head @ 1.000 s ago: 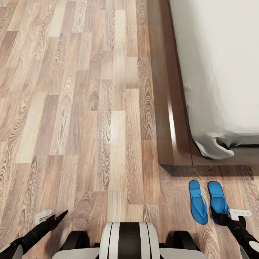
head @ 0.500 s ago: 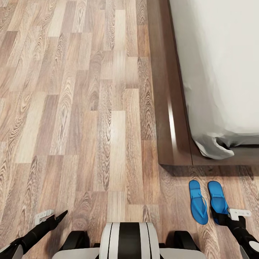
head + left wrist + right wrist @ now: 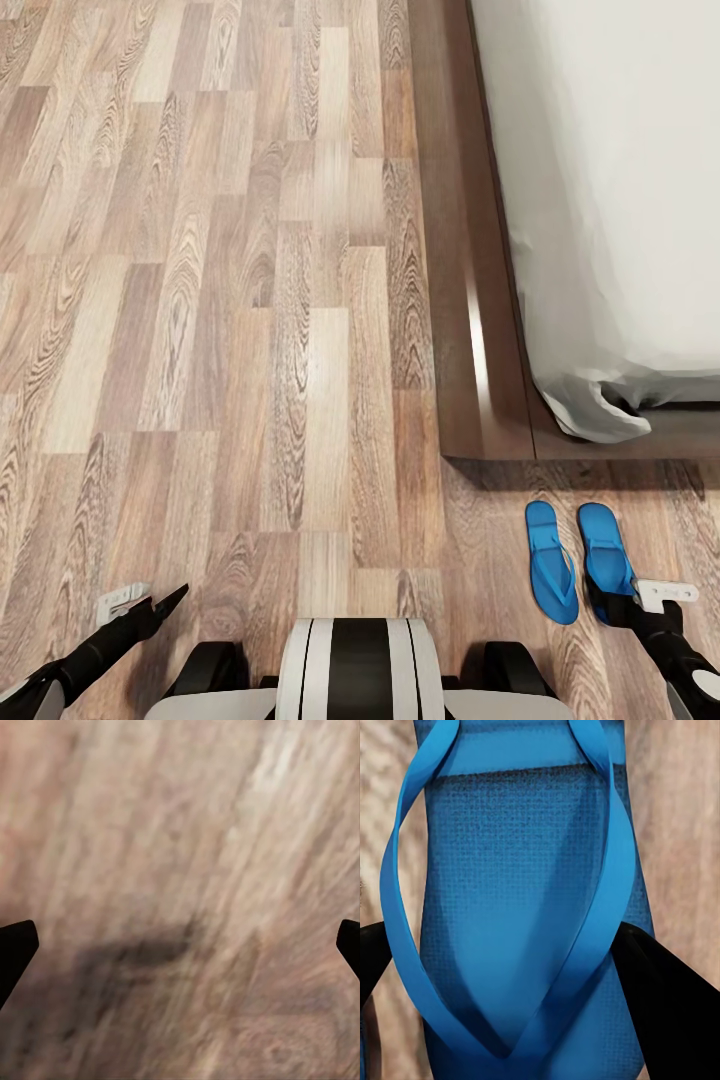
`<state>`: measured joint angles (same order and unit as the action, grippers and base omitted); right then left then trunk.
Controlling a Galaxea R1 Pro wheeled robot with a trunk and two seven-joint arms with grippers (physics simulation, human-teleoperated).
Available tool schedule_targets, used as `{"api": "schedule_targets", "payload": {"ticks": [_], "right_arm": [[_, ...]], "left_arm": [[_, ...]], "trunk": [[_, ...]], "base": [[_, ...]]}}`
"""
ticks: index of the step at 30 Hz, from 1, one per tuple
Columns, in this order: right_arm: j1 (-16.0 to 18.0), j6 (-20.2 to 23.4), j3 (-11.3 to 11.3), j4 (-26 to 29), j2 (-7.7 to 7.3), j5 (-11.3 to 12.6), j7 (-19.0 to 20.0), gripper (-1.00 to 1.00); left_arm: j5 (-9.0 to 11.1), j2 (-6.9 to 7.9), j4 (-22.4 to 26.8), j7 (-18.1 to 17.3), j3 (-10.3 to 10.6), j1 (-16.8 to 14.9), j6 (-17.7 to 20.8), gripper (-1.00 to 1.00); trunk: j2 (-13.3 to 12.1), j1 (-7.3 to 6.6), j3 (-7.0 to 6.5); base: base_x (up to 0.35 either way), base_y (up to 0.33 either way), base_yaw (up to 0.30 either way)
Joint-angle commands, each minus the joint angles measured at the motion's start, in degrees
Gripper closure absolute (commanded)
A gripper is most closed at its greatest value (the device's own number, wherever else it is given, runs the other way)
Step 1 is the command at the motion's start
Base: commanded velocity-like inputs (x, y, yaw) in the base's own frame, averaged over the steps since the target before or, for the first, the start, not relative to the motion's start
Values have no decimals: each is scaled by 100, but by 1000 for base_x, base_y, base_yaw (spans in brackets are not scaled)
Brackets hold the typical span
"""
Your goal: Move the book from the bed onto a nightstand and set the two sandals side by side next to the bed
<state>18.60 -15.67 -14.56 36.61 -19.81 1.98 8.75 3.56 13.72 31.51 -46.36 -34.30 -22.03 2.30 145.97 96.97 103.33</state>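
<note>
Blue sandals (image 3: 578, 560) lie side by side on the wood-plank floor (image 3: 250, 330), just off the bed (image 3: 600, 200) frame's corner. The right end effector (image 3: 612, 605), fingers apart, straddles the right-hand sandal (image 3: 521, 907). The left end effector (image 3: 150, 600) hangs spread open above bare planks.

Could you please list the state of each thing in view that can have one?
Left sandal: flat on the floor, free, beside its mate.
Right sandal: flat on the floor, right gripper's fingers straddling it.
Right gripper: open, at the sandal's toe end.
Left gripper: open, empty, over bare floor.
Bed: mattress corner rumpled.
</note>
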Motion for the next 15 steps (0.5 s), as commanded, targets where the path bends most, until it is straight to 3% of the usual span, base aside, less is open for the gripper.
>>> {"api": "schedule_targets", "payload": {"ticks": [1,6,7,15], "right_arm": [[3,-15,-24,-5,1,22,39,100],[3,-15,-22,-6,2,22,39,100],[3,-15,-21,-6,2,22,39,-100],[3,-15,-21,-5,-1,22,48,-100]], "left_arm": [[22,-1,-5,-30,-15,-3,24,-100],[22,-1,-5,-31,-15,-3,24,-100],[22,-1,-5,-31,-15,-4,24,-100],[22,2,-5,-31,-15,-3,24,-100]], "trunk": [[1,-1,2],[1,-1,2],[1,-1,2],[1,-1,2]], "base": [[0,0,0],[0,0,0],[0,0,0],[0,0,0]]}}
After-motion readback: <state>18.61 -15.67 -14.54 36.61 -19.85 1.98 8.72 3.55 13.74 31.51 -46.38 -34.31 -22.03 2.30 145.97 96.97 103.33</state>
